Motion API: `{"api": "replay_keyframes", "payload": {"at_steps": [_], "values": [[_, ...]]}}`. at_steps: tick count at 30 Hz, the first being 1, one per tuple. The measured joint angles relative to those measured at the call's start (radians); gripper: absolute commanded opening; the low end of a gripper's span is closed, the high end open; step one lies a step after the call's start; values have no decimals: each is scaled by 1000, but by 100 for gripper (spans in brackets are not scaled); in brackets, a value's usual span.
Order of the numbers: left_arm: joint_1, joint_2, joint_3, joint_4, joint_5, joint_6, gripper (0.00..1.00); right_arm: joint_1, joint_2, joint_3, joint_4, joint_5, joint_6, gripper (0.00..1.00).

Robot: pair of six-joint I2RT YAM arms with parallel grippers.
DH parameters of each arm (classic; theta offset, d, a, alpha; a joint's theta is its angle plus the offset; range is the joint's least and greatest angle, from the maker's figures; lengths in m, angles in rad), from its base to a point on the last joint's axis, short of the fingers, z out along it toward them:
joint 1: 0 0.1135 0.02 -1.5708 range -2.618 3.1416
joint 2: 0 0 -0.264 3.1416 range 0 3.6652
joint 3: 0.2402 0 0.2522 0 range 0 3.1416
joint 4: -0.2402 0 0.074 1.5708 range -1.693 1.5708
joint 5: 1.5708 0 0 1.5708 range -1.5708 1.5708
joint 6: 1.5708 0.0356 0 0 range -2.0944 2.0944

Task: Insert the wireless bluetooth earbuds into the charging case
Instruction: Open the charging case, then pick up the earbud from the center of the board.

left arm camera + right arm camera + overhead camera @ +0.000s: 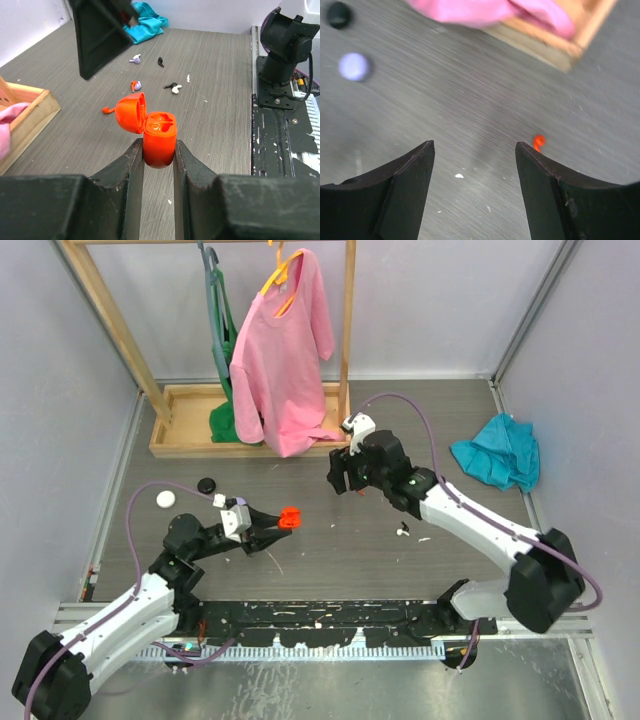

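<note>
My left gripper (159, 146) is shut on the base of an orange-red charging case (160, 135), whose lid (131, 112) hangs open to the left; from above, the case (289, 519) is held over the table's middle. Several earbuds lie beyond it: a red one (106, 110), an orange-and-lilac one (135, 85), a lilac one (135, 59), a dark one (160, 62) and a white one (174, 89). My right gripper (474, 146) hovers open over the bare table, holding nothing. The red earbud (538, 142) lies just outside its right finger (540, 185).
A wooden clothes rack base (190, 420) with a pink shirt (283, 360) and a green garment stands at the back. A teal cloth (497, 460) lies at the right. Round cases, white (165, 499) and black (207, 484), sit at the left; a lilac one (354, 66) shows too.
</note>
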Motion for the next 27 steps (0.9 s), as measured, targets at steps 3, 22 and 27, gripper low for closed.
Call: {"api": "replay_keyframes", "payload": {"at_steps": [3,22,27], "values": [[-4,3,-1,8,-9,23,0,-39,95,2,-45,55,31,71],[-6,24,-3,5,-71,90,0,-161,481,163,-109,134,87,47],[-6,34,-3,2,-72,93,0,-189,517,164,-120,96,93,45]]}}
